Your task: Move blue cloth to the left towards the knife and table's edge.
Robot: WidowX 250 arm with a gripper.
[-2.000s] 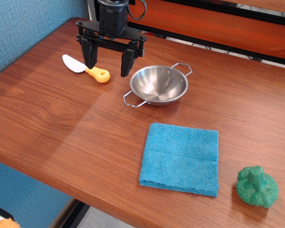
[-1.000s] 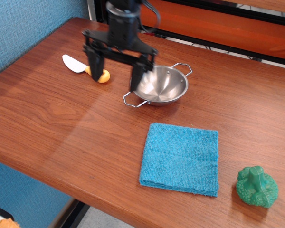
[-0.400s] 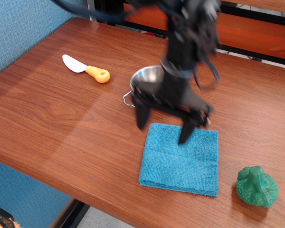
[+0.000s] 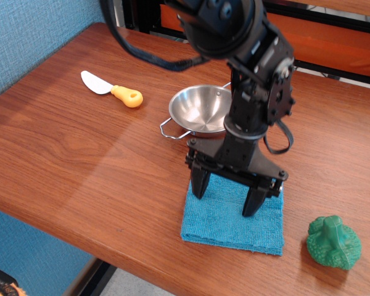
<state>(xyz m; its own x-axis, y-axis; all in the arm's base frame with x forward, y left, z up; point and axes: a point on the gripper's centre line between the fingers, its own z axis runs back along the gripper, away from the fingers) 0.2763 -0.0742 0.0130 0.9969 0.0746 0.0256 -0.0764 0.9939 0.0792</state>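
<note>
hovering spread claw (image 4: pixel 227 196) over blue cloth (image 4: pixel 225 223), near table (image 4: pixel 61 154) front edge.

A single view looks down at a slant from above the desk (image 4: pixel 61 142), near its front edge, facing the back rail. It sits fairly close, taking in most of the top.

From my remote seat I see a blue textured wall panel (image 4: pixel 31 34) at the left, an orange board with a black frame (image 4: pixel 333 37) across the back, and a sliver of pale grey floor (image 4: pixel 120 285) at the bottom.
</note>
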